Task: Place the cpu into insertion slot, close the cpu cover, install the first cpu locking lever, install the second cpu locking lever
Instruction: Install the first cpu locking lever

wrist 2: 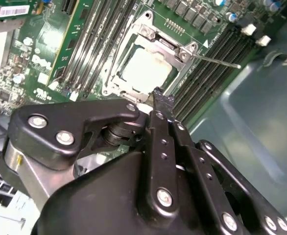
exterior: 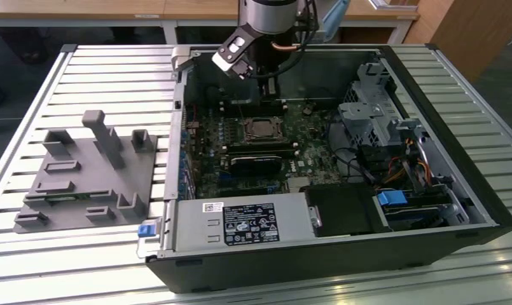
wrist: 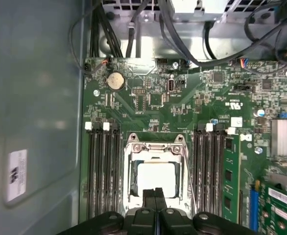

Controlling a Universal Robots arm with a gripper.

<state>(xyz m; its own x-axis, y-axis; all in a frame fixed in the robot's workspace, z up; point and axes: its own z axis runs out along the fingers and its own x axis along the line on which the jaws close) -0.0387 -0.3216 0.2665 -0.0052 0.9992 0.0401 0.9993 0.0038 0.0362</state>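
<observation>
The gripper [wrist: 155, 192] holds its fingers shut together on nothing, and just beyond their tips the chip [wrist: 155, 177] lies framed by the metal cover [wrist: 156, 146].

**Q.** Where does the light fall in the exterior view?

**A.** Even, diffuse light, probably from overhead. The slatted table [exterior: 95, 70] reads bright, with a pale sheen on its near slats. The inside of the computer case [exterior: 324, 267] lies in shade, deepest against the far wall.

**Q.** And in both wrist views?

**A.** Glare washes the top of the cpu [wrist 2: 146, 68] [wrist: 155, 178] almost white. The gripper [wrist 2: 161, 98] stays dark, with small highlights on its screws. The case wall [wrist: 35, 98] carries a soft, uneven grey-green reflection.
</observation>
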